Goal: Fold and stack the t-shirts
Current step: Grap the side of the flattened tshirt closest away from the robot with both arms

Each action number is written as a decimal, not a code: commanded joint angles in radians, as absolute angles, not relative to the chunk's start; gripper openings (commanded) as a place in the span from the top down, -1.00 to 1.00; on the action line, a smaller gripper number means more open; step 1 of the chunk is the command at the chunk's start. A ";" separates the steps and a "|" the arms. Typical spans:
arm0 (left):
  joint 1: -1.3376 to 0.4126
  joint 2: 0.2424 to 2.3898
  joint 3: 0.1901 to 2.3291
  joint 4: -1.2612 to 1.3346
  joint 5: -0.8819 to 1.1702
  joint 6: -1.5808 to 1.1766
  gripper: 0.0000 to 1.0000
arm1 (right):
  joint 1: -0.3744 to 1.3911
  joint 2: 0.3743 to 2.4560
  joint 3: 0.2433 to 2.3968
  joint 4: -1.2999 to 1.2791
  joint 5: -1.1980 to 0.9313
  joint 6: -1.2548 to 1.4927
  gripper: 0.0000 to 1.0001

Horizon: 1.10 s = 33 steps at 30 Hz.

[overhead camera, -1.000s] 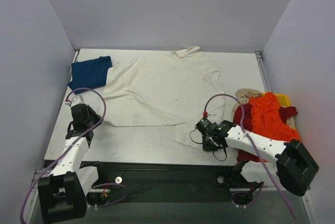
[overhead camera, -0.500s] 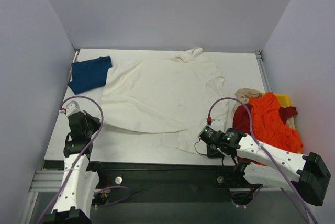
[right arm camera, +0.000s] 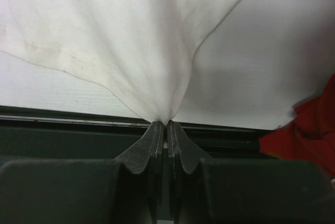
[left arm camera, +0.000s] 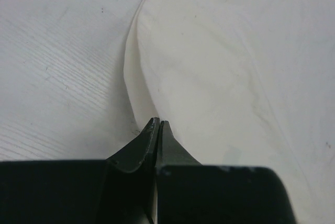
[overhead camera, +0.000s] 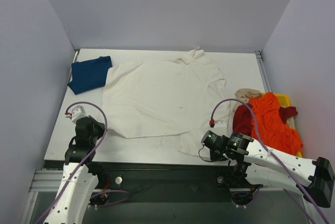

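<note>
Across the middle of the tabletop (overhead camera: 238, 67) the cream t-shirt (overhead camera: 157, 96) lies spread flat, its collar towards 3 o'clock and its hem towards 9 o'clock. At about 8 o'clock the left end effector (left arm camera: 157, 124) has its fingers pressed together on a raised fold at the shirt's near-left edge. At about 5 o'clock the right end effector (right arm camera: 166, 124) is likewise closed tight, pinching the near-right sleeve, and the cloth fans out from its tips just past the tabletop's near edge. A dark blue t-shirt (overhead camera: 90, 74) sits folded at 10 o'clock, touching the cream shirt's hem corner. Between 3 and 4 o'clock the orange t-shirt (overhead camera: 269, 119) lies heaped over a dark red t-shirt (overhead camera: 242, 120), with a beige t-shirt (overhead camera: 246, 94) and the yellow bin (overhead camera: 283, 98) showing behind.
</note>
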<state>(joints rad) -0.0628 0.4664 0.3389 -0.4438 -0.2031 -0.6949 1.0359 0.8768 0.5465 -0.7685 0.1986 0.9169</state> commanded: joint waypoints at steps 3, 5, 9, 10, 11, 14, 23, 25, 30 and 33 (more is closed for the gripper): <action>-0.067 0.532 0.377 -0.370 -0.224 -0.687 1.00 | 1.039 0.856 0.613 -0.842 0.351 0.916 1.00; -0.064 0.619 0.385 -0.290 -0.201 -0.666 1.00 | 1.029 0.870 0.644 -0.842 0.386 0.902 1.00; -0.032 0.770 0.423 -0.174 -0.117 -0.640 1.00 | 0.974 0.946 0.738 -0.839 0.459 0.844 1.00; -0.011 0.793 0.431 -0.149 -0.098 -0.637 1.00 | 0.962 0.962 0.776 -0.836 0.483 0.816 1.00; -0.005 0.834 0.442 -0.109 -0.059 -0.635 1.00 | 0.925 0.991 0.794 -0.830 0.489 0.801 1.00; 0.057 0.899 0.457 -0.035 0.000 -0.630 1.00 | 0.879 1.025 0.848 -0.804 0.491 0.735 1.00; 0.136 1.067 0.503 0.127 0.141 -0.621 1.00 | 0.713 1.186 0.977 -0.672 0.445 0.586 1.00; 0.161 1.095 0.511 0.150 0.176 -0.621 1.00 | 0.683 1.236 1.018 -0.641 0.417 0.554 1.00; 0.183 1.192 0.526 0.235 0.225 -0.632 1.00 | 0.574 1.367 1.120 -0.598 0.364 0.489 1.00; 0.184 1.244 0.552 0.279 0.261 -0.643 1.00 | 0.520 1.437 1.195 -0.594 0.338 0.453 1.00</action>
<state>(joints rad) 0.1764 1.2156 0.4881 0.1524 0.1959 -0.6422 0.5617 1.3907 1.1259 -0.6037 0.3557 0.5144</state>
